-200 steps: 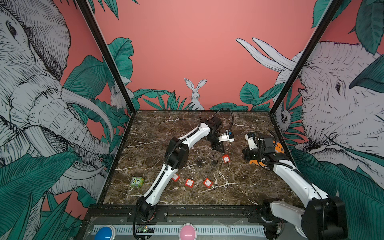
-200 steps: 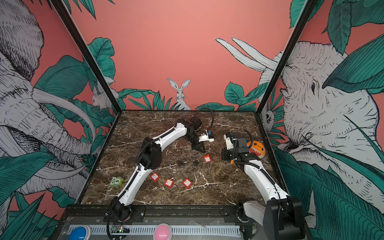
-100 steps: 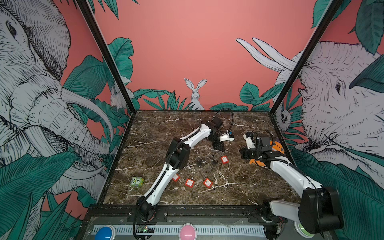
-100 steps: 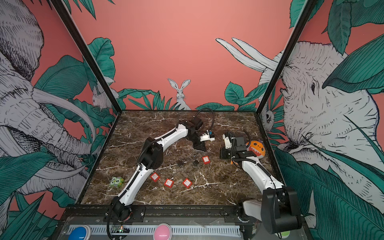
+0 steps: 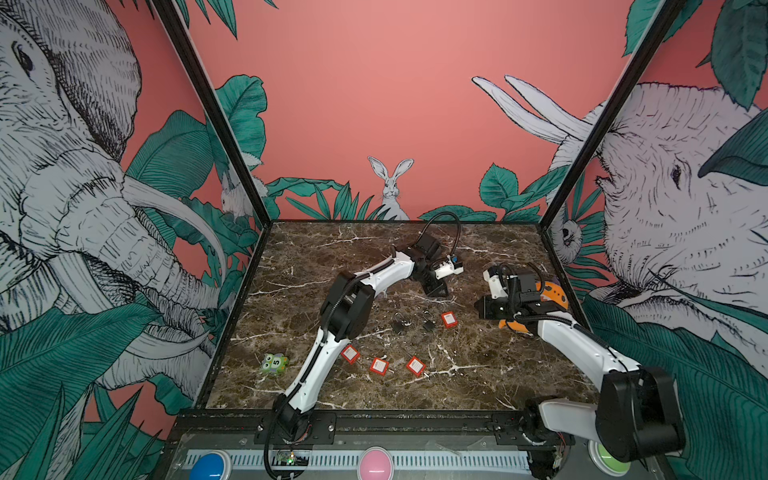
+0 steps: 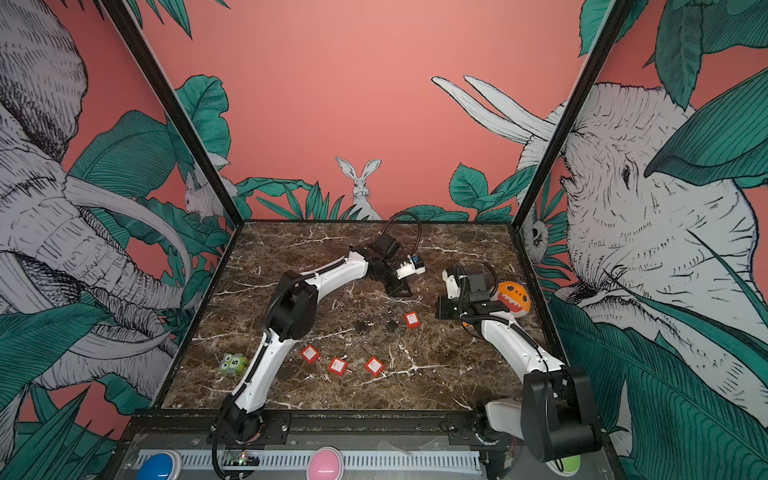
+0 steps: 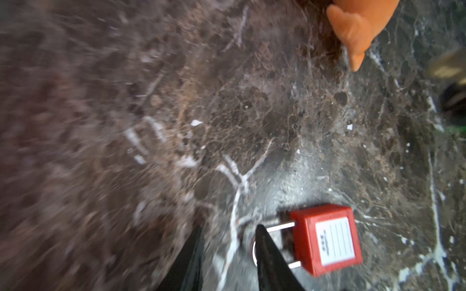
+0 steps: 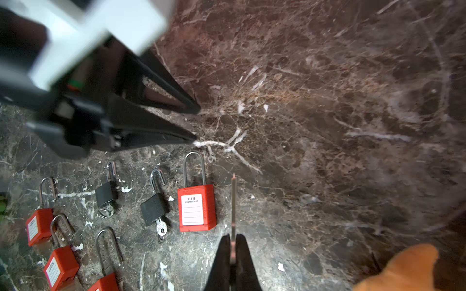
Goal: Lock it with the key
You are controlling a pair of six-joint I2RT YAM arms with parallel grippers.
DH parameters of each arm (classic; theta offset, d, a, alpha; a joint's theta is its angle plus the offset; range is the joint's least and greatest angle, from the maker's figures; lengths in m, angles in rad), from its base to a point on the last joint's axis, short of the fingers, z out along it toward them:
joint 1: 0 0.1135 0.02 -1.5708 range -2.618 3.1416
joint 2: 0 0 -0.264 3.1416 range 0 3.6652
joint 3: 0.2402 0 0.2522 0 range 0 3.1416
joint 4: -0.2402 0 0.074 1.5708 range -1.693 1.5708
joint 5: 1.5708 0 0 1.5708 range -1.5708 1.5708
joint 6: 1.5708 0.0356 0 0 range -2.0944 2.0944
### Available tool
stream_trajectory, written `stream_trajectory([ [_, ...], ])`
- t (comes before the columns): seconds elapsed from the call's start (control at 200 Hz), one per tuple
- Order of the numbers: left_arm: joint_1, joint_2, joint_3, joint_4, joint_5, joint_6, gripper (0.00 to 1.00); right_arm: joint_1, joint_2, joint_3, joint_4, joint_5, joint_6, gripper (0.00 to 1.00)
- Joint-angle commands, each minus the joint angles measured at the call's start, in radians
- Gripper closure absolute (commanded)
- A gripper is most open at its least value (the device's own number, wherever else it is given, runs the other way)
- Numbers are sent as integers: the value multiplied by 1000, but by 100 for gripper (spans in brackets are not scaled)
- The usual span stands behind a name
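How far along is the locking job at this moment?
Done: the right gripper pinches the key, blade pointing out. In hand: the left gripper stands open beside the lone red padlock, gripping nothing. Remaining: that padlock is already locked; put the key down.

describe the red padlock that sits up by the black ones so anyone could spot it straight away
On the dark marble table, skip the row of three red padlocks near the front edge and find the two small black padlocks in the middle. The lone red padlock lies just to their right in both top views; it is the only red one outside that front row.
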Motion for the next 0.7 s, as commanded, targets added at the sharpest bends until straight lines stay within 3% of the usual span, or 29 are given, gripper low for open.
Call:
stream_trajectory([
  [0.0,80,-221,-140,232,27,-124,62,44,56,20,-4,-31,6,100],
  [0.345,149,-548,-577,392,-53,-174,60,96,243,78,-15,-21,-2,100],
  [0.695,153,-598,-644,374,-77,-155,60,105,343,103,-8,16,-7,100],
])
